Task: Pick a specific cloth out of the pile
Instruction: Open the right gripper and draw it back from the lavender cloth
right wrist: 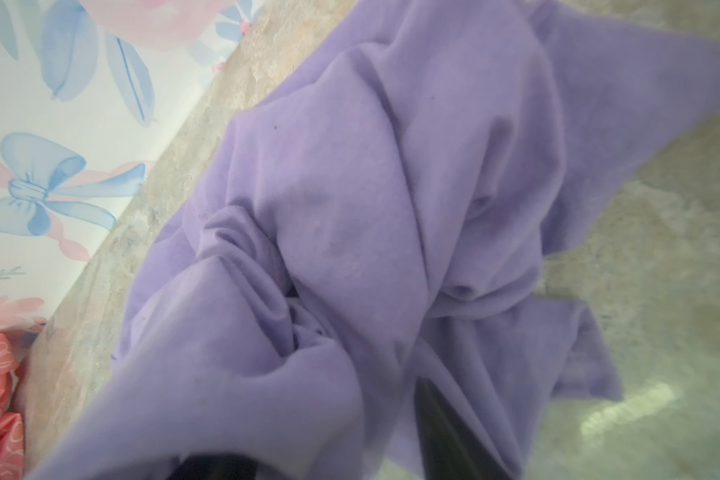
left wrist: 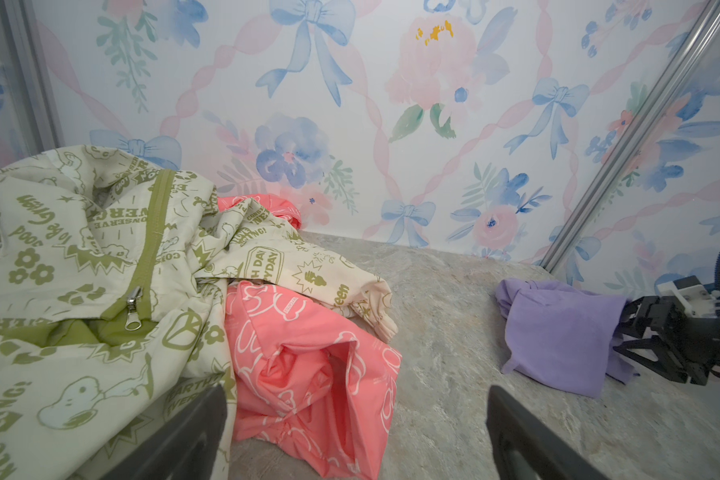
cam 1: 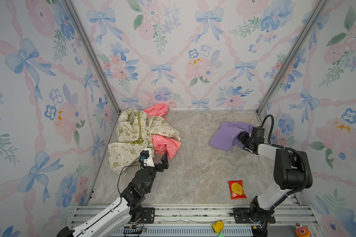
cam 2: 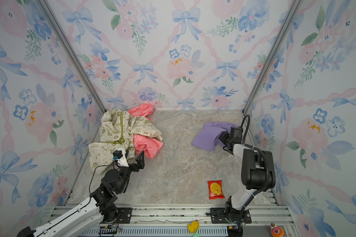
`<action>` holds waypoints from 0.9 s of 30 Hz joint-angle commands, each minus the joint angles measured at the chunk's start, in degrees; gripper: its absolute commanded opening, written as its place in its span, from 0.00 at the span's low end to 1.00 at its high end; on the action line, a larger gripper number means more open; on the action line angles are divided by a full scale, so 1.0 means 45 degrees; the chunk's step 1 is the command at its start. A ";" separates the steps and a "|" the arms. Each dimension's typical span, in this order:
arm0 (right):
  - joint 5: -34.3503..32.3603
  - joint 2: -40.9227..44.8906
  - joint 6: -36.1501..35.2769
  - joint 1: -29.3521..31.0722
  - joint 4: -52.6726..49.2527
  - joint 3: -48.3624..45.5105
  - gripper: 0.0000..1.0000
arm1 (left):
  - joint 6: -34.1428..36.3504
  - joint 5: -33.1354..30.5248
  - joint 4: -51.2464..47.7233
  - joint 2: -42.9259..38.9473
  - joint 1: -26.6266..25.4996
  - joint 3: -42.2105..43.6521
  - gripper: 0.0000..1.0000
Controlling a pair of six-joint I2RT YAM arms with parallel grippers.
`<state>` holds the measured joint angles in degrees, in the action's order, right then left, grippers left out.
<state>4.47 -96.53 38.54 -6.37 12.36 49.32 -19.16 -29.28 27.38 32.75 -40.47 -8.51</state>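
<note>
lilac cloth lies crumpled on the marble table, right of centre in both top views, near the right wall, well apart from the pile at centre left in the back corner. right gripper is at the cloth's right edge, jaws apart, pushed into the fabric; in the right wrist view purple folds drape over and between the dark fingers, not pinched. the left wrist view shows the same at far right, spread jaws touching the cloth's side. left gripper is wide open and holds nothing, hovering at the pile's lower edge, between the cream green-print garment and the coral-pink one. red snack packet at lower right of the table, apart from everything
</note>
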 commanded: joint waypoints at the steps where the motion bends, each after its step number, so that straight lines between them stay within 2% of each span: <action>1: -0.0340 0.1630 0.0106 -0.0005 -0.0257 -0.0342 0.68 | -0.0235 -0.0382 0.0203 -0.0177 0.0094 0.0234 0.98; 5: -0.1198 0.3576 0.0048 0.0080 -0.0734 -0.0734 0.78 | -0.0297 -0.0890 0.0188 -0.0326 0.0125 0.0292 0.98; 7: -0.1850 0.4614 0.0120 0.0191 -0.0871 -0.1057 0.91 | -0.0208 -0.1242 0.0190 -0.0325 0.0164 0.0290 0.98; 8: -0.2149 0.5200 0.0104 0.0276 -0.0901 -0.1258 0.92 | -0.0163 -0.1394 0.0221 -0.0287 0.0201 0.0256 0.98; 14: -0.3451 0.8474 -0.0526 0.0605 -0.0905 -0.2253 0.94 | 0.0135 -0.2144 0.0407 0.0071 0.0653 0.0223 0.98; 17: -0.3866 0.9981 -0.1320 0.0737 -0.0514 -0.2912 0.94 | 0.0783 -0.2145 0.1048 0.0279 0.1102 0.0394 0.98; 20: -0.3910 1.1264 -0.2010 0.0809 0.0151 -0.3753 0.95 | 0.1198 -0.2132 0.1746 0.0653 0.1695 0.0606 0.98; 21: -0.4038 1.1684 -0.2149 0.0847 0.0258 -0.4003 0.98 | 0.1343 -0.2090 0.1964 0.0740 0.1910 0.0689 0.98; 27: -0.4531 1.3527 -0.2944 0.0907 0.0525 -0.5562 0.97 | 0.2507 -0.2105 0.3682 0.1284 0.2802 0.1341 0.98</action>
<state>-13.78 -38.17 28.84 -2.83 13.04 26.98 -12.25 -37.74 37.34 37.74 -29.08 -4.14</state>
